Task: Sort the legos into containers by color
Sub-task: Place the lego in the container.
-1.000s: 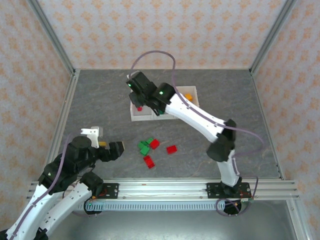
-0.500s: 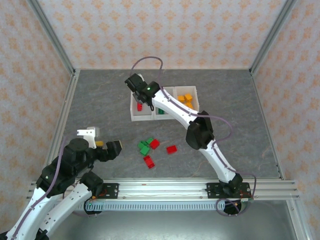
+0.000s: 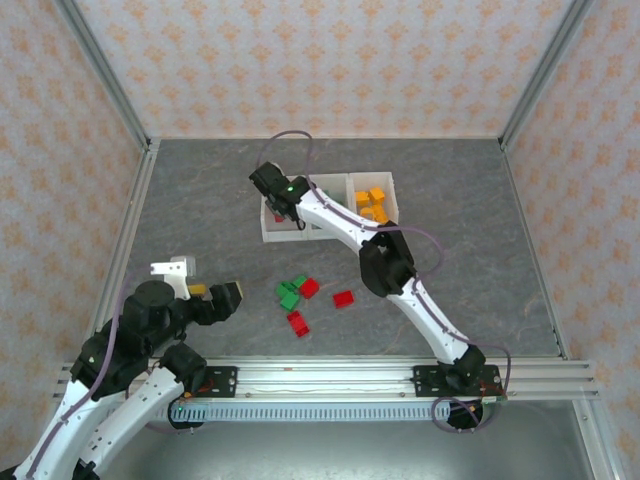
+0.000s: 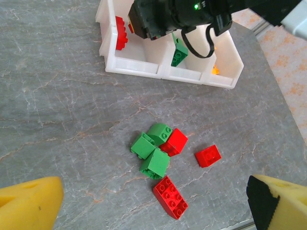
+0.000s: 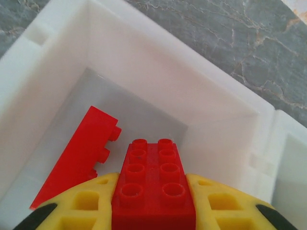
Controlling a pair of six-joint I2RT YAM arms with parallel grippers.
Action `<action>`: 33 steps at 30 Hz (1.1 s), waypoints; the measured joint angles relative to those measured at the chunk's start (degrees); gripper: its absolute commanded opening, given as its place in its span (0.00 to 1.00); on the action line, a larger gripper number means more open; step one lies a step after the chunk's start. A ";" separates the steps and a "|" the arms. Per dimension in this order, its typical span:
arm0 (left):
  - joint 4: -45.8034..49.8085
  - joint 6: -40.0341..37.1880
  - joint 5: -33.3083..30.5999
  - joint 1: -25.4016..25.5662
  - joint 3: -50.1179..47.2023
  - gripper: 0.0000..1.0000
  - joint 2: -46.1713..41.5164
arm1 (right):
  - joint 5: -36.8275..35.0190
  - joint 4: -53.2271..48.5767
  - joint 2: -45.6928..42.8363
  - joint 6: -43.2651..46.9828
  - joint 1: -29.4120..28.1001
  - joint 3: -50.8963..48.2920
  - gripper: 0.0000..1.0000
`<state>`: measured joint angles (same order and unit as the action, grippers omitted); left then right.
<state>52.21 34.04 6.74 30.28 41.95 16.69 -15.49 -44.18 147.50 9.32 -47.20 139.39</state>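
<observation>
The containers (image 3: pixel 330 236) are a row of three joined white bins at the back of the table. My right gripper (image 3: pixel 284 204) hangs over the left bin (image 5: pixel 144 72), shut on a red two-by-four lego (image 5: pixel 153 187) held studs up. Another red lego (image 5: pixel 79 158) lies on its side on that bin's floor. A green lego (image 4: pixel 178 52) lies in the middle bin, and orange legos (image 3: pixel 372 200) lie in the right one. On the table, three green legos (image 4: pixel 153 149) and three red ones (image 4: pixel 170 197) lie loose. My left gripper (image 3: pixel 218 292) hovers open near them, its yellow fingers (image 4: pixel 29 203) wide apart.
The loose pile (image 3: pixel 298 296) sits mid-table between the arms and the bins. Metal frame rails (image 3: pixel 120 240) and patterned walls close in the grey table on the left, right and back. The right arm's long white link (image 3: pixel 400 290) crosses above the table's right half.
My right gripper has moved sideways and much lower over the left bin, still holding the red lego. The left arm has drifted slightly left; its jaws stay open.
</observation>
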 measured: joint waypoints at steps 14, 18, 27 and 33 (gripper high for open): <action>-0.17 1.99 0.00 0.00 -1.07 0.99 -0.09 | -1.07 1.18 1.05 2.75 -0.11 0.00 0.51; -0.37 2.21 0.00 0.00 -1.77 0.99 -0.09 | -2.16 1.16 1.07 3.52 -0.13 0.00 0.58; -1.55 2.64 0.02 0.00 -2.69 0.99 -0.07 | -6.25 0.85 0.98 5.16 -1.07 0.00 0.68; -2.34 3.34 0.04 0.00 -2.69 0.99 -0.04 | -7.04 -0.81 -0.83 4.13 -1.64 0.00 0.70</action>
<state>49.87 37.39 6.79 30.28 39.27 16.64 -22.52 -44.99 146.67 13.45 -48.84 139.39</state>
